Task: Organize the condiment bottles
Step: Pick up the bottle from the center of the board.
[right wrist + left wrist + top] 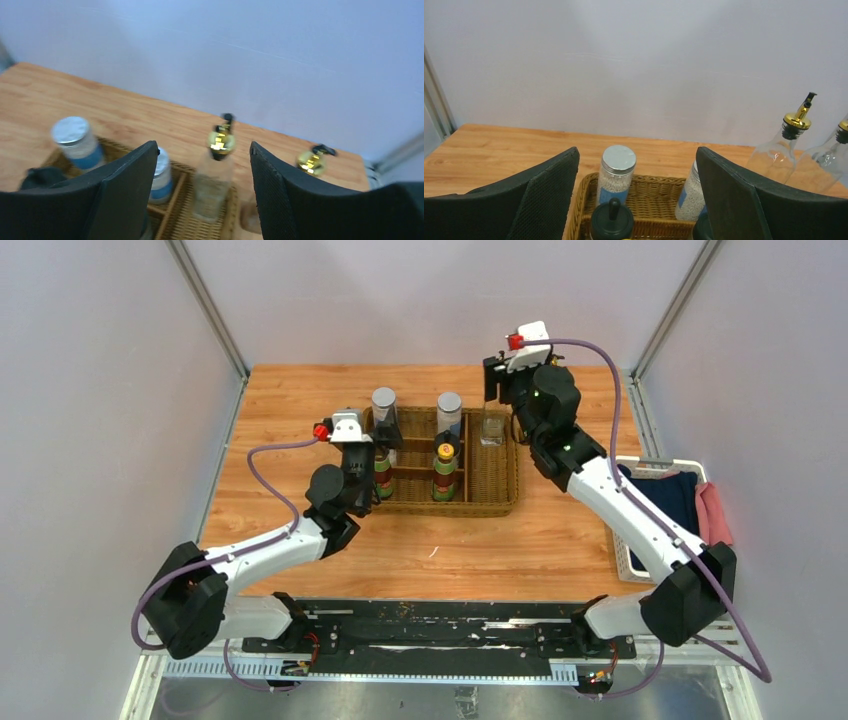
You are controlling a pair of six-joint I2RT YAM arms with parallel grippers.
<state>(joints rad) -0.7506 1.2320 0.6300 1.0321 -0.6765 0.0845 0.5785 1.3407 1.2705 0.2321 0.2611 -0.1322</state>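
The basket is woven wicker, the table matt wood, the tall bottle clear glass.

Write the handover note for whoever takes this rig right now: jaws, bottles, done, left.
Left gripper: jaws open, empty, over the basket's left column, above a black-topped bottle.
Right gripper: jaws open, empty, facing a gold-topped bottle standing in the basket's right column.
Done: a grey-lidded jar back left, its twin back middle, a green-red labelled bottle in the middle column.
Left: the second gold-topped bottle seems to stand outside the basket's right edge, base hidden; it probably goes in next.
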